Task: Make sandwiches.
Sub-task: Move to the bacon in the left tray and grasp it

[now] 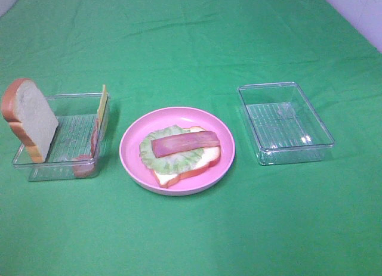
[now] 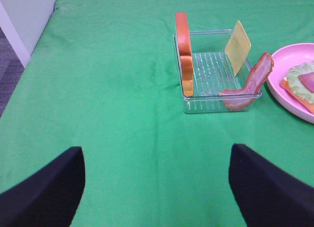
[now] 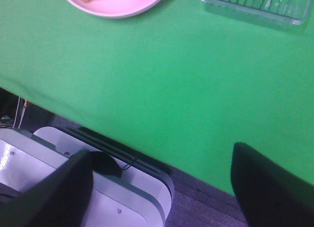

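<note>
On the pink plate (image 1: 132, 149) lies a bread slice (image 1: 170, 176) with a lettuce leaf (image 1: 160, 158) and a reddish meat strip (image 1: 184, 142) on top. The left clear tray (image 1: 71, 99) holds an upright bread slice (image 1: 31, 118), a yellow cheese slice (image 1: 102, 102) and a meat strip (image 1: 85, 164) leaning on its wall. They also show in the left wrist view: bread (image 2: 184, 53), cheese (image 2: 237, 46), meat strip (image 2: 249, 84). My left gripper (image 2: 156, 188) is open and empty, well short of that tray. My right gripper (image 3: 162, 188) is open and empty over the table's front edge.
An empty clear tray (image 1: 285, 122) stands right of the plate; its edge shows in the right wrist view (image 3: 255, 6). A green cloth (image 1: 191, 43) covers the table. The robot's white base (image 3: 73, 188) sits below the front edge. Neither arm shows in the exterior high view.
</note>
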Robot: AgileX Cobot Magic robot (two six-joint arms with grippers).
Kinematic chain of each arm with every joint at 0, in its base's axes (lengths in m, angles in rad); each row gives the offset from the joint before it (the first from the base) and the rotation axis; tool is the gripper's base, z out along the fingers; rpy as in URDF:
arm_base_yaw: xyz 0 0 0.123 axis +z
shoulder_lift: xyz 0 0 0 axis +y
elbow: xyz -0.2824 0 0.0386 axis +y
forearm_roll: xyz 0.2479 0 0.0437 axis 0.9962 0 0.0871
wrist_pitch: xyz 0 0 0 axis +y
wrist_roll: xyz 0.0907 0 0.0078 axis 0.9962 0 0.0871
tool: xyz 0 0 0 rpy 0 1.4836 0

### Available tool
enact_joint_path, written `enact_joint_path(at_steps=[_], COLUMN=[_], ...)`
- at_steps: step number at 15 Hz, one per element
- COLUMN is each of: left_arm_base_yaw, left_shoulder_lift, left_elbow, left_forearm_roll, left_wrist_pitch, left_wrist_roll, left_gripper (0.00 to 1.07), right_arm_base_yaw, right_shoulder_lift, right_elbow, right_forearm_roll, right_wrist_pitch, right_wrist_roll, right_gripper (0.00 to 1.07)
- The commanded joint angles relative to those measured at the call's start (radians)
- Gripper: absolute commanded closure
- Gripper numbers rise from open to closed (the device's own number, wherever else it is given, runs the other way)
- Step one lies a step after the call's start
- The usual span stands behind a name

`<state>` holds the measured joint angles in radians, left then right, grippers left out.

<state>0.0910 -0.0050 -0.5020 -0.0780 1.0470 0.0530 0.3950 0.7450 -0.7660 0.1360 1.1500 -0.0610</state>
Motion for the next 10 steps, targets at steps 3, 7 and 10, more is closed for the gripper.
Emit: enact_joint_path(at_steps=[3, 7, 10], left_arm_base_yaw=[0.001, 0.001, 0.001], left_shoulder_lift=[-0.02, -0.02, -0.02], left_elbow=[0.0, 0.0, 0.0], left_forearm_roll=[0.002, 0.002, 0.002], left_wrist_pitch=[-0.009, -0.009, -0.009], left_wrist_roll=[0.001, 0.001, 0.001], left_gripper=[0.3, 0.3, 0.3], right_arm_base_yaw=[0.001, 0.001, 0.001], right_shoulder_lift=[-0.323, -0.514, -0.651], right_elbow=[0.142, 0.226, 0.249], right_forearm_roll=[-0.001, -0.04, -0.04], right_wrist_pitch=[0.009, -0.021, -0.085], right_wrist_roll=[-0.033, -0.056, -0.056], right_gripper=[0.34, 0.34, 0.34])
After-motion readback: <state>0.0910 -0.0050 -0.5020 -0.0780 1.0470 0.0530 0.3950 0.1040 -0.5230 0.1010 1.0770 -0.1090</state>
